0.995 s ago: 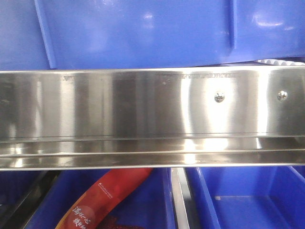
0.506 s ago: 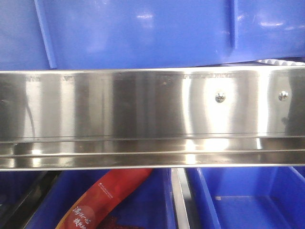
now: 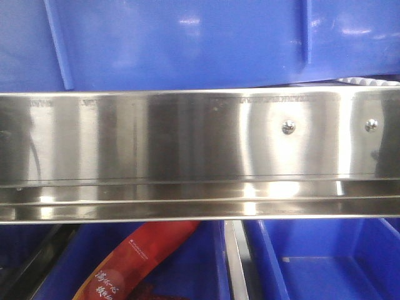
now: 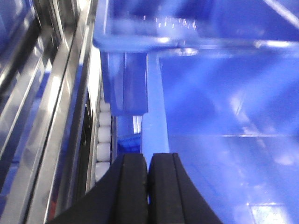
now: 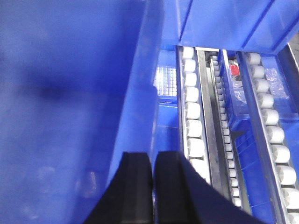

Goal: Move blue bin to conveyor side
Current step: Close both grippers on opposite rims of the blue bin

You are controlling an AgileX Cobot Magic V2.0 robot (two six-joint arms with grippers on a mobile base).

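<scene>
The blue bin (image 3: 187, 44) fills the top of the front view, just above the steel rail. In the left wrist view my left gripper (image 4: 148, 156) is shut on the bin's pale blue rim (image 4: 154, 102), which runs straight into the narrow gap between the black fingers. The bin's inside (image 4: 224, 102) spreads to the right. In the right wrist view my right gripper (image 5: 153, 154) is shut on the opposite wall edge (image 5: 140, 93) in the same way, with the bin's interior (image 5: 60, 93) to its left. The conveyor is out of view.
A shiny steel rack rail (image 3: 187, 144) crosses the front view. White rollers (image 4: 103, 135) (image 5: 191, 112) run beside the bin on both sides. Below the rail sit other blue bins (image 3: 331, 262), one holding a red packet (image 3: 140, 256).
Only the reflections on the bin wall and the rail shift slightly; the bin and rail stay almost in the same place.
</scene>
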